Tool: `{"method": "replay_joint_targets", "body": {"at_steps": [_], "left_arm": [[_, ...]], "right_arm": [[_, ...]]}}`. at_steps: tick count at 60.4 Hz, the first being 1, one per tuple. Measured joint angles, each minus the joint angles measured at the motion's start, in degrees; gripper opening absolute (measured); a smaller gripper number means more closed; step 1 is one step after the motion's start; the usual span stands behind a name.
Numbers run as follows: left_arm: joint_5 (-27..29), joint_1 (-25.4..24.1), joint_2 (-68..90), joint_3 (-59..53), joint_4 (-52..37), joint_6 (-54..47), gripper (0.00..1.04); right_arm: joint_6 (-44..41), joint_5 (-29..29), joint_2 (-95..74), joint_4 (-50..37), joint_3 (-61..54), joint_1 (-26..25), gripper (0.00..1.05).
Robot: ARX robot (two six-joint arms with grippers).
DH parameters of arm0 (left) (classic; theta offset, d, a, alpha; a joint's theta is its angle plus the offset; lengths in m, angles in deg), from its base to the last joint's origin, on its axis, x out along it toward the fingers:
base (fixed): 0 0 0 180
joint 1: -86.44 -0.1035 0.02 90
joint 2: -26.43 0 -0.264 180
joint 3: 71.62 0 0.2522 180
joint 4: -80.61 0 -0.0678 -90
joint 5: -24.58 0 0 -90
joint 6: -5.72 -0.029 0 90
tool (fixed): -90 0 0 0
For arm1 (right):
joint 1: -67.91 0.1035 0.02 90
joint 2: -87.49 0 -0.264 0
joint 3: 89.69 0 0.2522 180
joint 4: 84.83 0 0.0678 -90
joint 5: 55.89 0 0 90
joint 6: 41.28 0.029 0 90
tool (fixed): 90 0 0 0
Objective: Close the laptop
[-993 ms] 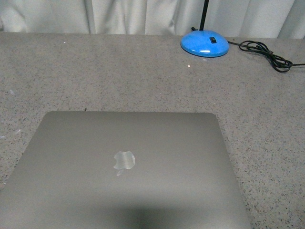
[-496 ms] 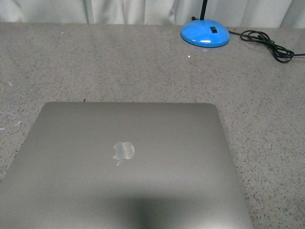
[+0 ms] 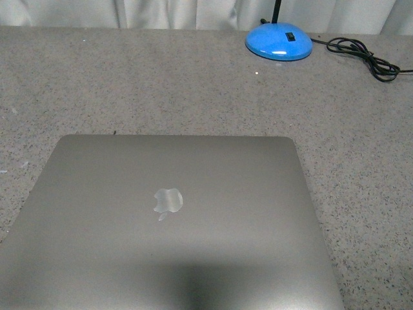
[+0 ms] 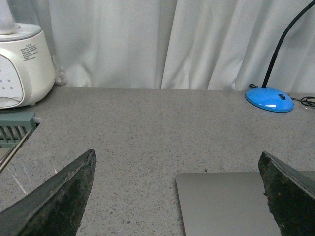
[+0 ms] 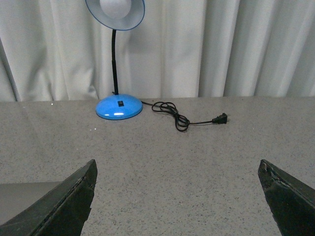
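The laptop lies near the front edge of the grey speckled table, lid down and flat, w/ its apple logo facing up. From these views the closing looks done; no gap shows along the far lid edge, though the near edge is out of frame in the front view, so I can't confirm a full seat there.

Left gripper: fingers spread wide, nothing between them, hovering above the table w/ a laptop corner visible below. Right gripper: also spread wide, empty, well clear of the lid; only a sliver of the laptop shows at 1 side.

Doing this step well, as I judge it: if any check press is needed, use 1 flat fingertip near the middle of the front lid edge, light force, no sliding, since bare metal scratches easily. Otherwise lift both arms straight up and back, keeping clear of the blue desk lamp and its unplugged cord.

Writing and marks: the apple logo is the only brand mark on the lid. The white appliance by the curtain carries small printed text, too small to read. No other labels seen.
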Motion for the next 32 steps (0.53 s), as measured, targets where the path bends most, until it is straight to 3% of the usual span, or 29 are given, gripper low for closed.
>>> {"method": "replay_joint_targets", "body": {"at_steps": [32], "left_arm": [[0.0,0.0,0.0,0.0,0.0,0.0,0.98]], "right_arm": [[0.0,0.0,0.0,0.0,0.0,0.0,0.96]]}}
